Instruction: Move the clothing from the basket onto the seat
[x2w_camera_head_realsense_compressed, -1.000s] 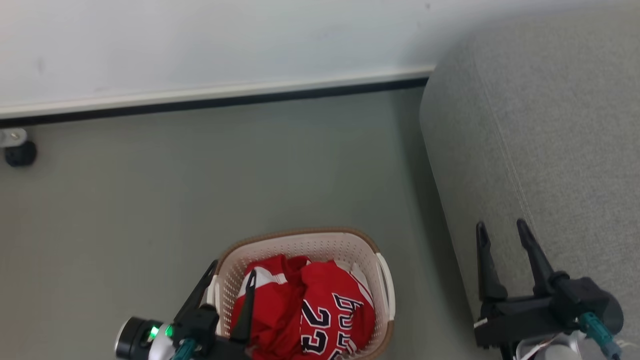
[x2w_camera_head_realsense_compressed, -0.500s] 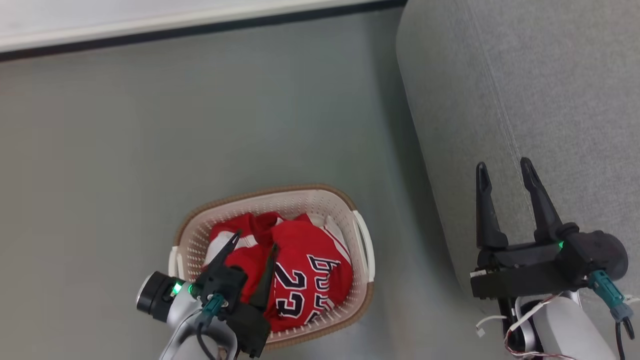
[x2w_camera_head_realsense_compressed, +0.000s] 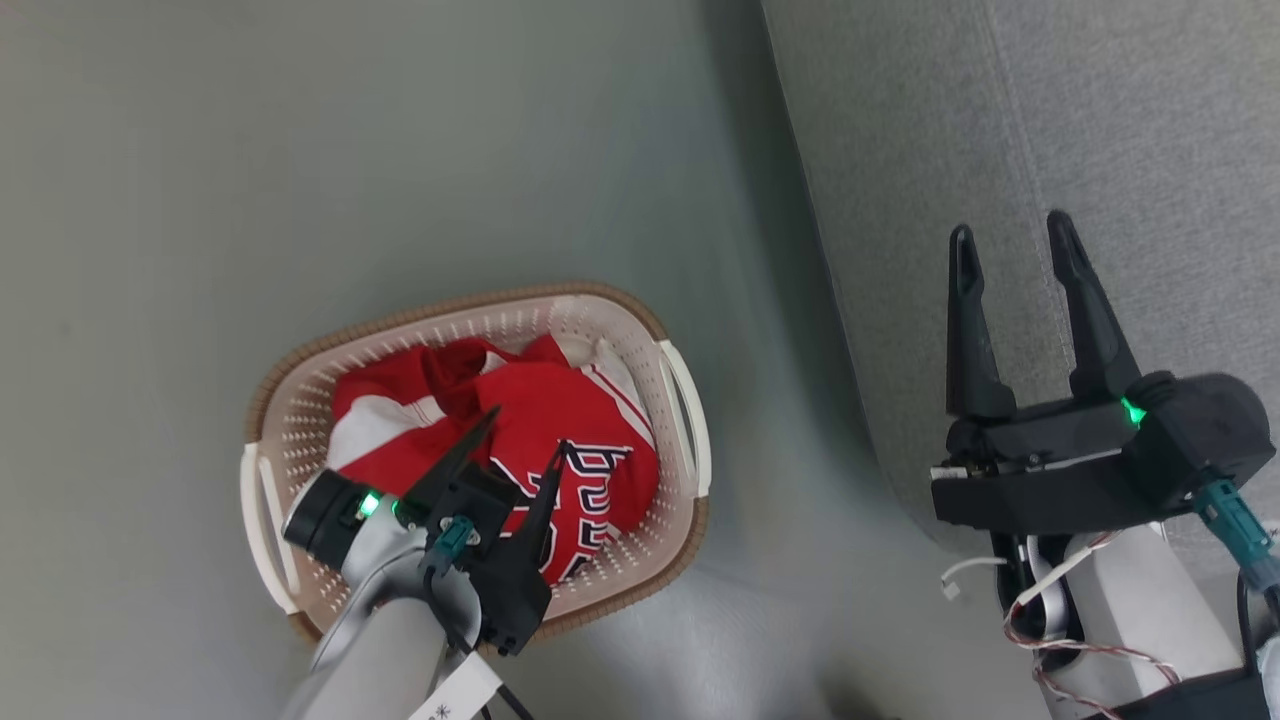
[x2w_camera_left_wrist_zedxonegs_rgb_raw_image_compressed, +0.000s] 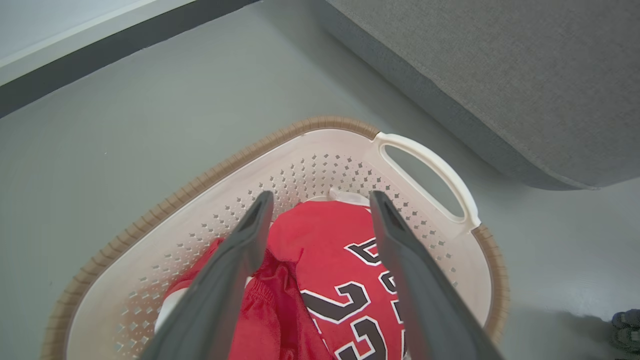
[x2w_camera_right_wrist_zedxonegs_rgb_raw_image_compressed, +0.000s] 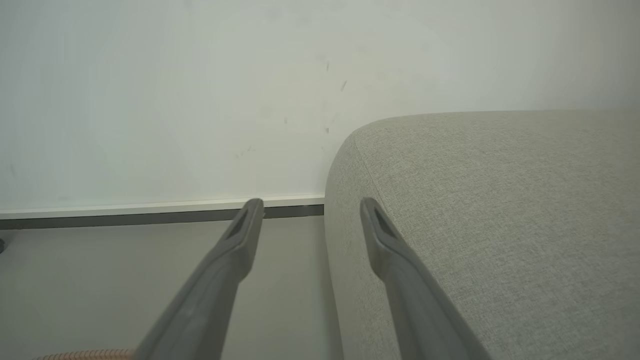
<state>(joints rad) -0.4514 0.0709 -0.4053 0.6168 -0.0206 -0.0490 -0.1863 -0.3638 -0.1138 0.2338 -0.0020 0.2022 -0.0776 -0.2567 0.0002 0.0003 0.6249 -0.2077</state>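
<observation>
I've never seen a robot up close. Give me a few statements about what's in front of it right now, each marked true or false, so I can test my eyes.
1. The red fabric garments with white trim lie inside the cream-white perforated plastic basket with a brown rim. True.
2. The left fingers are shut on a garment. False: they stand open over the clothing and grip nothing.
3. The basket stands on the grey woven-fabric sofa. False: it stands on the floor beside the sofa.
4. The right fingers are open and empty, over the sofa's edge. True.
</observation>
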